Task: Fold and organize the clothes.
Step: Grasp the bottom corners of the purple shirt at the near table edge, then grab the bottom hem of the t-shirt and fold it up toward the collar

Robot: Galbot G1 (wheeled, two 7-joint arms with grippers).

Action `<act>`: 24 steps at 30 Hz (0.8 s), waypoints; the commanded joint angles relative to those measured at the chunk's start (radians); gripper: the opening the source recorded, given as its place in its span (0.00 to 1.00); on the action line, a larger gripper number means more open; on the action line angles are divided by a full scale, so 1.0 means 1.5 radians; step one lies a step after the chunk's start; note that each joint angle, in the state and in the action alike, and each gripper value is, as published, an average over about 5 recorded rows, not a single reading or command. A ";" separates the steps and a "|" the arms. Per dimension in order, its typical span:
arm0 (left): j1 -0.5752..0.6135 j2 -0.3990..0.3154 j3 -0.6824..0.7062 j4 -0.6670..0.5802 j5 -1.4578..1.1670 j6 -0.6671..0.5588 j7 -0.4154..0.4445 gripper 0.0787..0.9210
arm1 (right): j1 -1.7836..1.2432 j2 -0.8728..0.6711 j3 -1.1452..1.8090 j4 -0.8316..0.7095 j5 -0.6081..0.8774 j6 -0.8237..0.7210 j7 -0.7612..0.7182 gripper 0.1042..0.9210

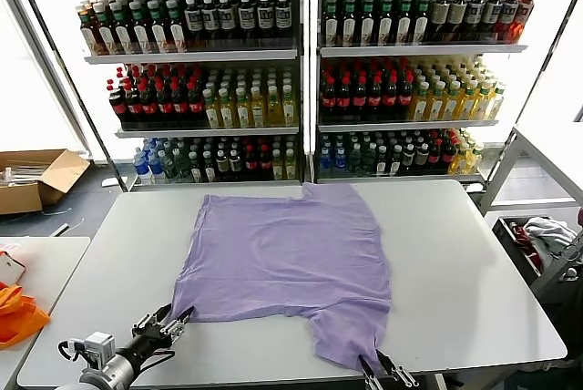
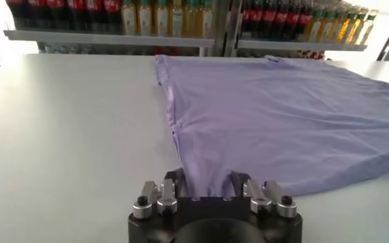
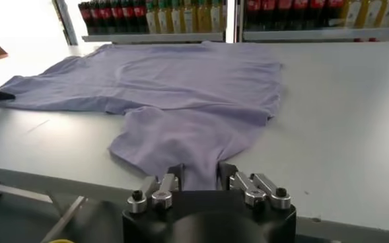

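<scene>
I am at the grasp step: the lavender T-shirt (image 1: 287,249) lies flat on the white table (image 1: 455,253). The left gripper (image 2: 204,188) is closing on the near-left corner; the right gripper (image 3: 201,175) is closing on the near sleeve. Next, I lift both evenly to fold. The cotton is soft, limp and lightly wrinkled.

Right gripper (image 3: 199,177) at the near edge of the T-shirt (image 3: 181,86)

Its jaws are closing on a fold of lavender cloth at the sleeve end. The shirt lies spread and rumpled across the white desk (image 3: 339,125), with shelves of bottles (image 3: 154,16) beyond.
</scene>
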 commanded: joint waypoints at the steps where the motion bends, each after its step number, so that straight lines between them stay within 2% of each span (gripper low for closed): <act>1: 0.017 -0.009 -0.001 -0.044 0.007 0.020 -0.009 0.36 | 0.003 0.001 -0.001 -0.002 -0.004 0.012 -0.006 0.09; 5: 0.018 -0.016 -0.003 -0.051 0.021 0.020 -0.006 0.23 | 0.017 -0.002 0.000 -0.005 0.019 0.061 -0.011 0.01; 9: 0.021 -0.027 -0.010 -0.067 0.034 0.015 -0.001 0.09 | 0.034 0.010 0.001 -0.021 0.050 0.164 -0.028 0.00; 12: 0.025 -0.038 -0.020 -0.089 0.035 0.011 -0.001 0.03 | 0.032 0.009 0.005 -0.016 0.065 0.207 -0.040 0.00; 24: 0.117 -0.075 -0.076 -0.204 0.057 0.014 -0.003 0.01 | -0.119 -0.015 0.072 0.067 0.064 0.291 -0.091 0.00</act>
